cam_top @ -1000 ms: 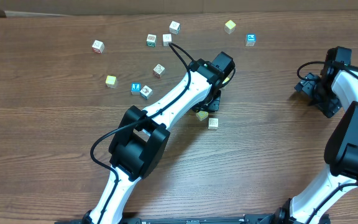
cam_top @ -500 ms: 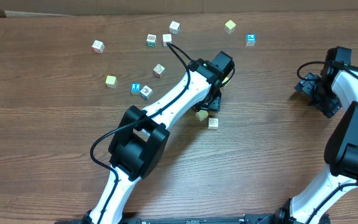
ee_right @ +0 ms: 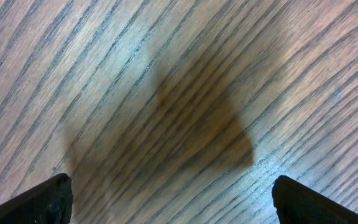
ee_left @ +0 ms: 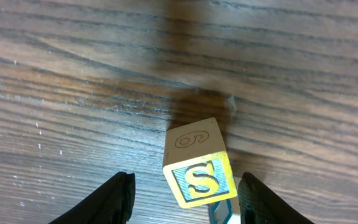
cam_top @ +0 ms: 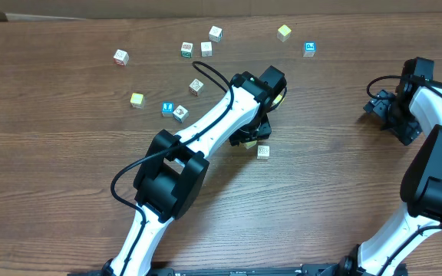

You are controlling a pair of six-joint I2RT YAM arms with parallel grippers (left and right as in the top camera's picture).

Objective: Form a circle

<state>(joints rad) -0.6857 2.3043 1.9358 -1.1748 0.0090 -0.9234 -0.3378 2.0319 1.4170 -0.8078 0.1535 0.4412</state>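
A pale yellow cube (ee_left: 197, 165), with a blue S face and a 6 on top, stands tilted between the fingers of my left gripper (ee_left: 185, 182). The jaws are open. The right finger (ee_left: 260, 202) is close to the cube, and the left finger (ee_left: 114, 199) stands well apart from it. A white and blue cube (ee_left: 222, 213) peeks out just behind the yellow one. In the overhead view my left gripper (cam_top: 249, 140) hangs over mid-table next to a white picture cube (cam_top: 263, 152). My right gripper (cam_top: 374, 107) is open over bare wood. The circle is out of view.
Loose cubes lie scattered across the far part of the table: white ones (cam_top: 120, 56) (cam_top: 216, 33) (cam_top: 196, 86), a yellow-green one (cam_top: 136, 100), another yellow one (cam_top: 284, 31), a blue one (cam_top: 167, 108) and a cyan one (cam_top: 309, 48). The right wrist view shows only the wooden table (ee_right: 166, 74).
My left gripper has shifted slightly toward me over the yellow cube, which showed beside it in the overhead view and is now mostly covered. The right arm has not moved.
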